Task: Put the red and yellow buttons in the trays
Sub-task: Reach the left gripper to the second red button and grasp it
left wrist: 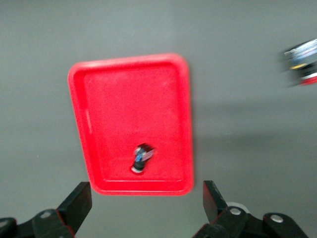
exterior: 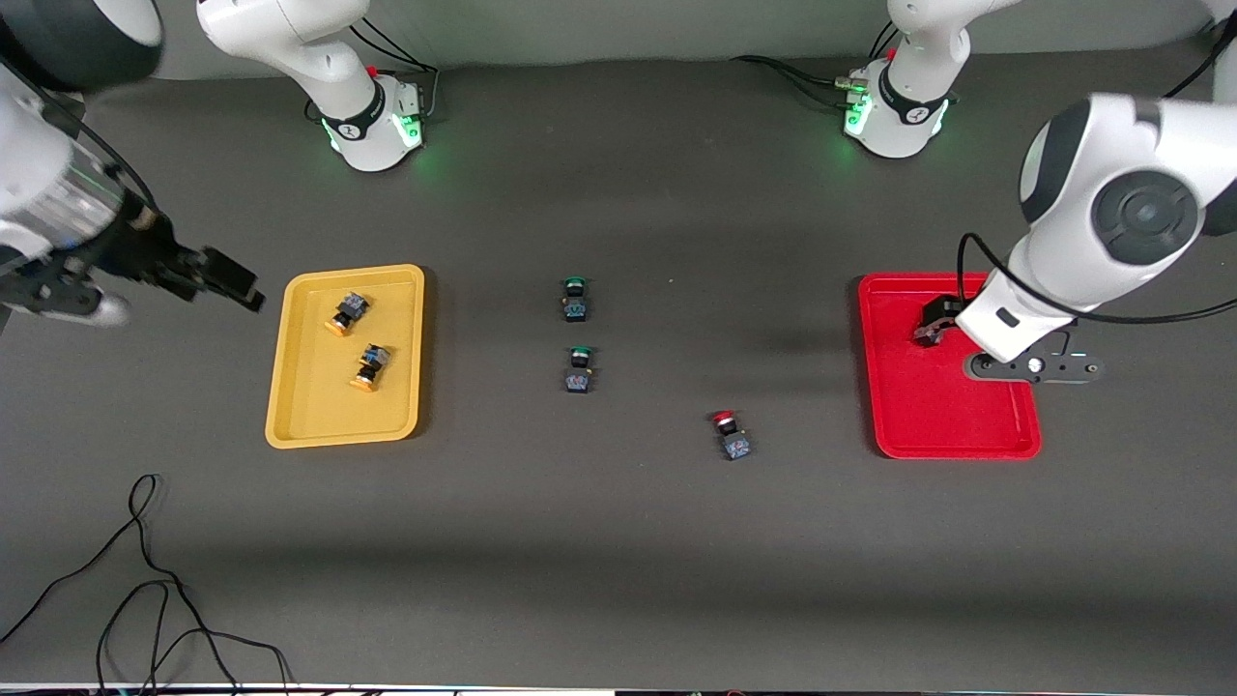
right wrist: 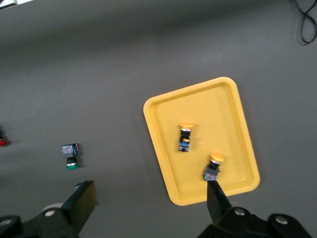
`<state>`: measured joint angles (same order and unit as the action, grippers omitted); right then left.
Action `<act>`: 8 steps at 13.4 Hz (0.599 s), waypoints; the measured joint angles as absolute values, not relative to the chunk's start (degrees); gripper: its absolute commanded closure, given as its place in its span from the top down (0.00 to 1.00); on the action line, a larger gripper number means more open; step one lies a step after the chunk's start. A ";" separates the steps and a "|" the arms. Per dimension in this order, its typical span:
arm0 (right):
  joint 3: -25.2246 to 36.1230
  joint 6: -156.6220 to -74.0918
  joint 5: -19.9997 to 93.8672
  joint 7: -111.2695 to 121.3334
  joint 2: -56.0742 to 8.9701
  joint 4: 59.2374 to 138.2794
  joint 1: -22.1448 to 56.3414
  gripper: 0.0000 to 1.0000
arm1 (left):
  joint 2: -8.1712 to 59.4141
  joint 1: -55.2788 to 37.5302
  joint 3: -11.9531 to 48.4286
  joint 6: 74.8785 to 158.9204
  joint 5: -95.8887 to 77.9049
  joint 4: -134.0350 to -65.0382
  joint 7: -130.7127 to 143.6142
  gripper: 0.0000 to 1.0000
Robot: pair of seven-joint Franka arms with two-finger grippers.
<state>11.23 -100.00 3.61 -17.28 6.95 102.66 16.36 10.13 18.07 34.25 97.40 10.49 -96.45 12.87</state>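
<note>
The yellow tray (exterior: 309,416) holds two yellow-capped buttons (exterior: 348,312) (exterior: 369,367); the right wrist view shows the tray (right wrist: 208,106) and both buttons (right wrist: 185,135) (right wrist: 214,167). The red tray (exterior: 952,416) holds one red button, seen in the left wrist view (left wrist: 142,157); the left arm hides it in the front view. A second red button (exterior: 732,435) lies on the table between the trays. My left gripper (exterior: 934,323) is over the red tray, open and empty (left wrist: 144,187). My right gripper (exterior: 235,283) is open and empty (right wrist: 151,186) beside the yellow tray.
Two green-capped buttons (exterior: 576,298) (exterior: 579,369) lie mid-table, one nearer the front camera than the other. A black cable (exterior: 145,580) loops on the table near the front camera at the right arm's end.
</note>
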 measured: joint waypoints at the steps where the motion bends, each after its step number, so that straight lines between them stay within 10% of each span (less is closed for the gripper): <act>1: 8.86 -99.66 3.61 -14.73 7.91 103.01 13.27 1.00 | 12.97 15.64 34.24 95.86 10.45 -91.54 14.96 1.00; 8: 0.69 -97.20 1.09 -4.99 7.66 104.50 6.29 1.00 | 36.27 0.45 33.77 108.40 12.48 -82.99 35.11 1.00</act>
